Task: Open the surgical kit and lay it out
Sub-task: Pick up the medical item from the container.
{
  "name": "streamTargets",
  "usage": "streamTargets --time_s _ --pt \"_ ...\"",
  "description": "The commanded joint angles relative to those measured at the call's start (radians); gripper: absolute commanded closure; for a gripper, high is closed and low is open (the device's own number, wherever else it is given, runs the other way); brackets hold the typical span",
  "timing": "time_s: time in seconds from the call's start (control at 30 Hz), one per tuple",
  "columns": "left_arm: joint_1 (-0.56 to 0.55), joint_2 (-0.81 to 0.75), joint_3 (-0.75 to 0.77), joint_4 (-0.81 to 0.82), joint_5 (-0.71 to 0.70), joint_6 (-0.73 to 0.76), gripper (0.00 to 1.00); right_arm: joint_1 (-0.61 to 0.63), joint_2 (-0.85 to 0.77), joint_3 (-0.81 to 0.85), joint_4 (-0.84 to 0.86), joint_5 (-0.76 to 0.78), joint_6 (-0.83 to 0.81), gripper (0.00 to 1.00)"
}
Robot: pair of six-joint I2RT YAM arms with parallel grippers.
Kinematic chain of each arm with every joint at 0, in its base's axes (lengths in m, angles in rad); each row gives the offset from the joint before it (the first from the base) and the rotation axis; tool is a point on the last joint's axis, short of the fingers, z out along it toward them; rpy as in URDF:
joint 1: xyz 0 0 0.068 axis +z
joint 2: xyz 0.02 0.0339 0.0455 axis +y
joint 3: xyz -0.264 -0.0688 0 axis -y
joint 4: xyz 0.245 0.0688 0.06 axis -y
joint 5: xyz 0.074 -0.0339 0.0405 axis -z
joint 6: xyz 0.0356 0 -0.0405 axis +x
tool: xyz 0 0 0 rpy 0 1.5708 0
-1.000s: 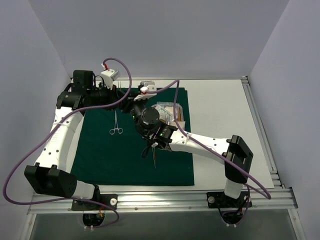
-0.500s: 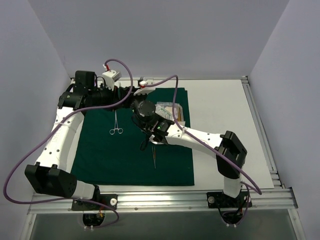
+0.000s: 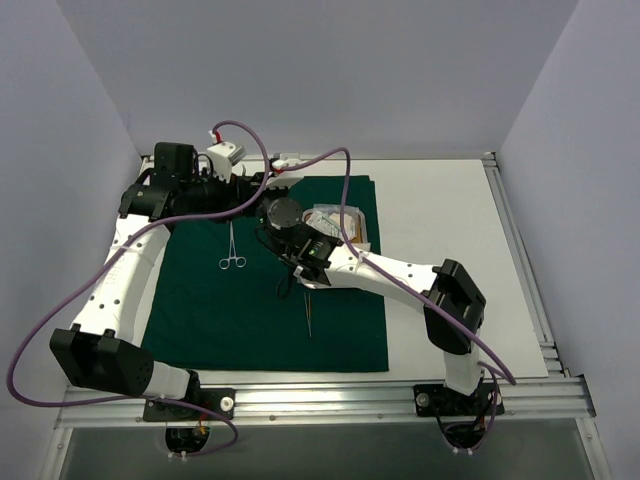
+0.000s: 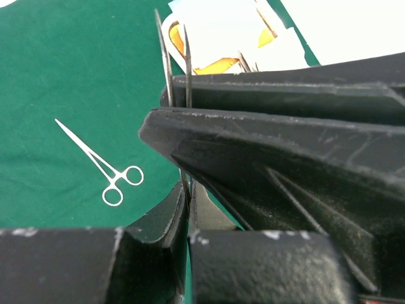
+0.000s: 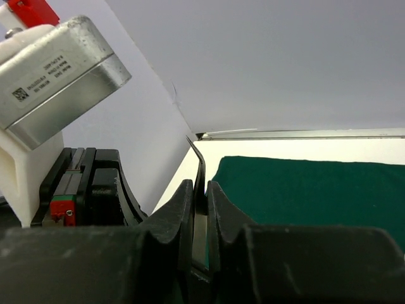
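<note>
My right gripper has just pinched narrow onto the tweezers, which the left gripper also clamps tight, both holding them over the far end of the green cloth. I judge this a handover half done: the left should let go next.

Robot lab cell: bare pale walls box in white table; arms bolted to alu rail.
</note>
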Motion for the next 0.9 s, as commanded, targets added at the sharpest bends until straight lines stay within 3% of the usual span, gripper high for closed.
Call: streamTargets --time_s 0.0,0.1,0.13,0.2,0.23,0.37,0.53,0.63,0.87 --pt "-0.009 -0.017 0.01 0.046 -0.01 0.017 0.98 -0.001 0.0 0.009 0.026 0.002 0.031 0.99" --pt "-0.009 -0.017 0.014 0.028 0.014 0.036 0.98 -0.023 -0.035 -0.035 0.035 -0.029 0.05 1.0" --pt "-0.006 -0.019 0.025 0.016 0.021 0.046 0.84 -0.032 -0.067 -0.054 0.042 -0.073 0.048 1.0" --pt "-0.002 -0.022 0.041 -0.033 0.056 0.088 0.68 -0.065 -0.108 -0.126 0.04 -0.139 0.047 1.0" --pt "0.0 -0.022 0.06 -0.087 0.08 0.11 0.53 -0.079 -0.157 -0.152 0.025 -0.212 0.05 1.0" --pt "0.027 -0.019 0.114 -0.267 0.214 0.26 0.36 -0.141 -0.291 -0.317 -0.059 -0.374 0.088 1.0" --pt "0.086 -0.042 0.122 -0.395 0.271 0.328 0.34 -0.176 -0.466 -0.489 -0.23 -0.579 0.129 1.0" --pt "0.115 -0.054 0.102 -0.397 0.275 0.334 0.34 -0.205 -0.535 -0.641 -0.241 -0.707 0.195 1.0" --pt "0.12 -0.039 0.025 -0.342 0.315 0.302 0.34 -0.265 -0.618 -0.998 0.043 -0.825 0.376 1.0"
